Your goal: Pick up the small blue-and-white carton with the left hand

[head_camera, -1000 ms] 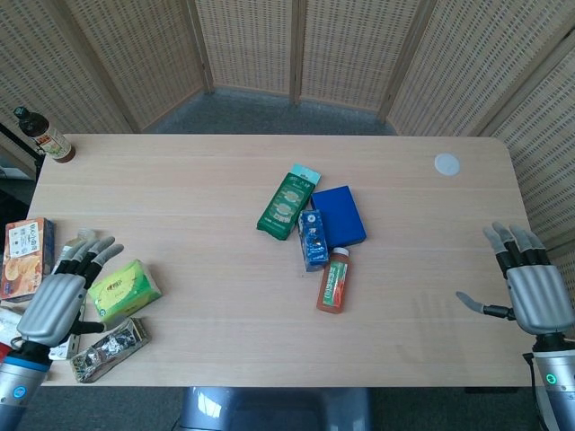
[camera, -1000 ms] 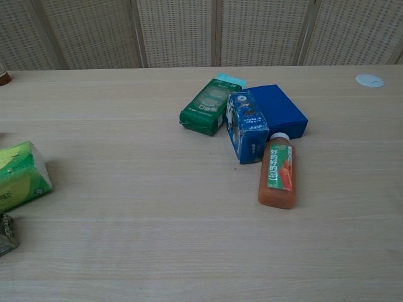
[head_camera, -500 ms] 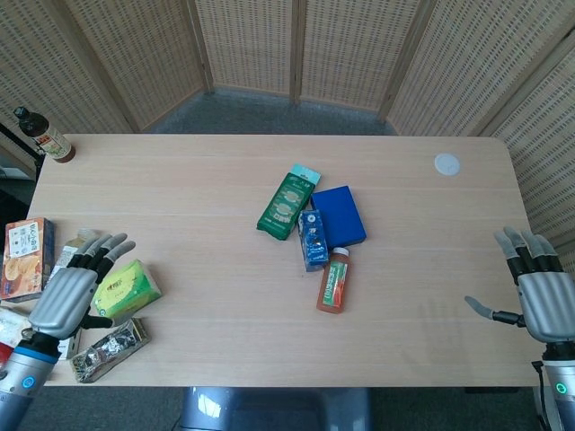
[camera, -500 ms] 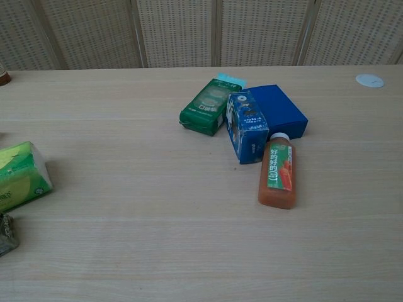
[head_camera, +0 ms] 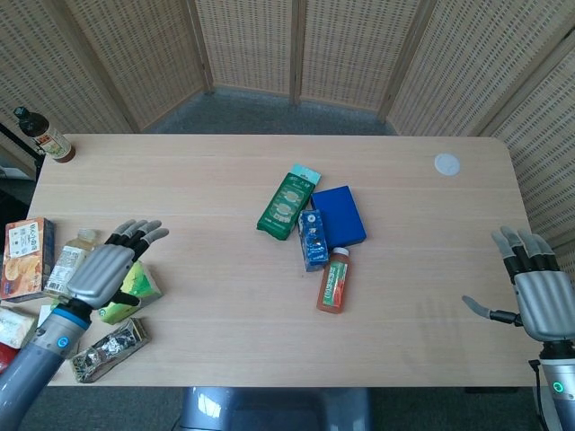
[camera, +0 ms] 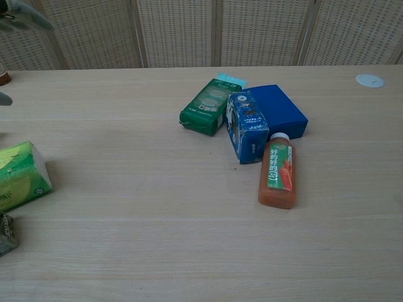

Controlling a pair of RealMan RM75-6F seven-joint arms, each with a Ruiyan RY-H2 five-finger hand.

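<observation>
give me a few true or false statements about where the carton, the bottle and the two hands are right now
1. The left hand holds the small blue-and-white carton. False: the hand is open over the table's left side, far from the carton, which lies on the table.
2. The orange juice bottle lies on its side, its cap toward the carton. True.
3. The carton lies between the green packet and the flat blue box. True.
4. The right hand grips the juice bottle. False: it is open, holding nothing, at the table's right edge.
5. A small white disc sits on the table's far right part. True.
</observation>
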